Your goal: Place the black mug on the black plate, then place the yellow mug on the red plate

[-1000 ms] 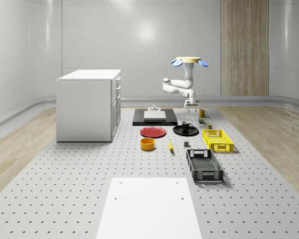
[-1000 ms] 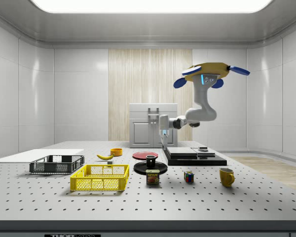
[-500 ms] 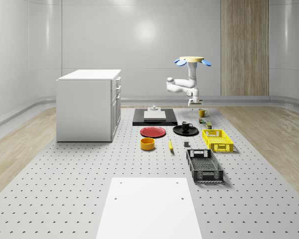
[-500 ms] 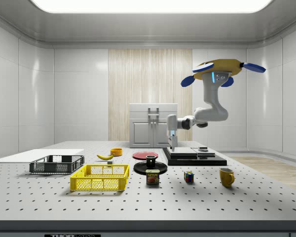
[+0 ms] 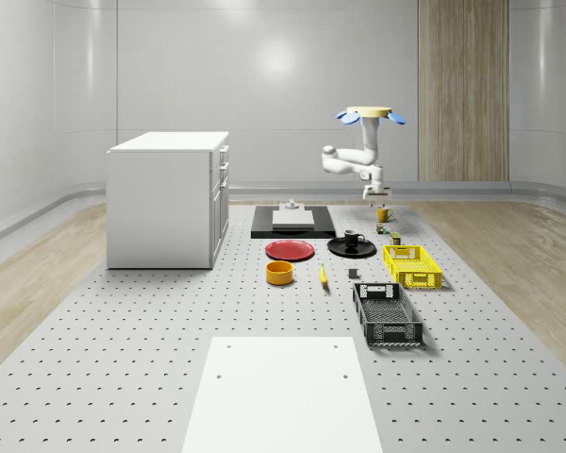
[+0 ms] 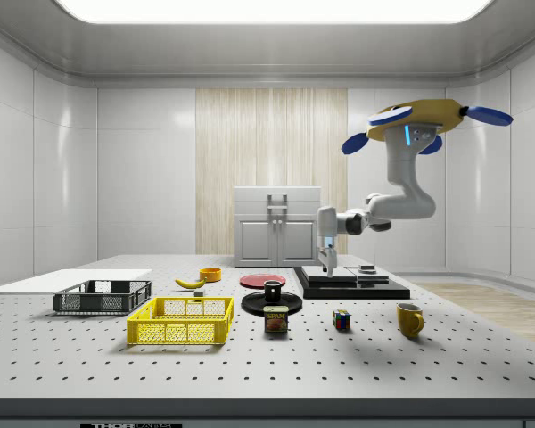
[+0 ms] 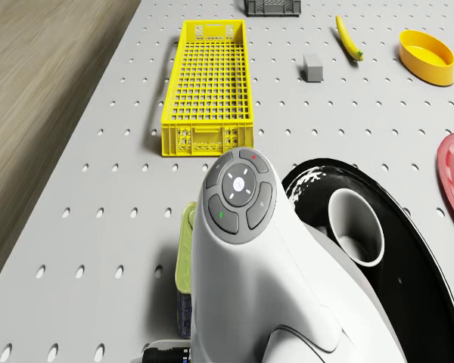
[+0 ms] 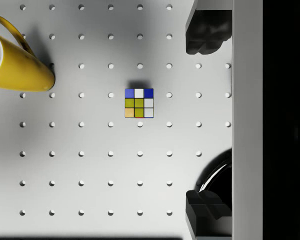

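The black mug (image 5: pixel 353 238) stands upright on the black plate (image 5: pixel 351 249); both also appear in the side view, black mug (image 6: pixel 273 290) on black plate (image 6: pixel 272 305), and in the drone view as black mug (image 7: pixel 356 227) and black plate (image 7: pixel 412 249). The yellow mug (image 5: pixel 383 214) stands on the table behind them, at the side view's right as the yellow mug (image 6: pixel 410 319). The red plate (image 5: pixel 290 250) lies empty. The drone (image 5: pixel 370 115) hovers above the yellow mug's area. My gripper (image 6: pixel 326 266) hangs open and empty above the table, near a Rubik's cube (image 8: pixel 139 102), with the yellow mug (image 8: pixel 15 62) off to one side.
A spam can (image 6: pixel 276 319) stands by the black plate. Yellow crate (image 5: pixel 411 265), black crate (image 5: pixel 387 313), banana (image 5: pixel 323 275) and yellow bowl (image 5: pixel 279 273) lie nearer the front. A black platform (image 5: pixel 292 222) and white cabinet (image 5: pixel 168 198) stand toward the whole-scene view's left.
The drone and arm have shifted to the side view's right, carrying the gripper away from the black plate toward the yellow mug. The gripper stays empty; no object has moved.
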You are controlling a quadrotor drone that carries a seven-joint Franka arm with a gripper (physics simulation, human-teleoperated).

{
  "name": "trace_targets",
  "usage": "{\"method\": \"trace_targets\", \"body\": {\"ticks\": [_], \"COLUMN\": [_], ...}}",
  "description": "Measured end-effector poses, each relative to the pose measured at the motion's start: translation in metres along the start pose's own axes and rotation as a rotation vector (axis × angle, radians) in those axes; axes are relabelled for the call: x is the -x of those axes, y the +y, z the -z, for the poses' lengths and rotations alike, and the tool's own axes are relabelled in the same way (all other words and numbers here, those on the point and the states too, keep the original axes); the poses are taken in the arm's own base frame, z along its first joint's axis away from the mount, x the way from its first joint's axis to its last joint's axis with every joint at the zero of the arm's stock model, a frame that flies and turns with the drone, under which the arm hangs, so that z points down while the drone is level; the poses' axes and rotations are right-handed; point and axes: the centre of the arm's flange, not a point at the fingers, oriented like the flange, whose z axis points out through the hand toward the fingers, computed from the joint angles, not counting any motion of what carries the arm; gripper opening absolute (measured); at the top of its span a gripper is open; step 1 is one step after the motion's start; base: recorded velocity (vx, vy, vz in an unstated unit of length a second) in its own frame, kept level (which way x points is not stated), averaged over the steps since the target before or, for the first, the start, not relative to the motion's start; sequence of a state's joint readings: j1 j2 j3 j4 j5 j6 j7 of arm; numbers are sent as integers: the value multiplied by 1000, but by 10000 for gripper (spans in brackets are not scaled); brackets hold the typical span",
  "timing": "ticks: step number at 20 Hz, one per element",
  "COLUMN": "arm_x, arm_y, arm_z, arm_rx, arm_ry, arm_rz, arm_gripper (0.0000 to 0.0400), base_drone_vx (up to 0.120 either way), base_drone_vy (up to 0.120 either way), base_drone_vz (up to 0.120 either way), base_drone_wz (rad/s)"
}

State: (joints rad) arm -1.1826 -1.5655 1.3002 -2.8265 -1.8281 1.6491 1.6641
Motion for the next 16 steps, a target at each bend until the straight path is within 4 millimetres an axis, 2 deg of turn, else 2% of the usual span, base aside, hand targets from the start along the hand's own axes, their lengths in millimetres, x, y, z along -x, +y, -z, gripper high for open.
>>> {"method": "trace_targets", "body": {"ticks": [9, 12, 16], "arm_x": [0, 0, 0], "arm_y": [0, 0, 0], "arm_z": [0, 0, 0], "arm_rx": [0, 0, 0], "arm_ry": [0, 0, 0], "arm_rz": [0, 0, 0], "arm_gripper": [400, 400, 400], "base_drone_vx": [-120, -120, -120], "base_drone_vy": [0, 80, 0], "base_drone_vz": [0, 0, 0], "base_drone_wz": [0, 0, 0]}}
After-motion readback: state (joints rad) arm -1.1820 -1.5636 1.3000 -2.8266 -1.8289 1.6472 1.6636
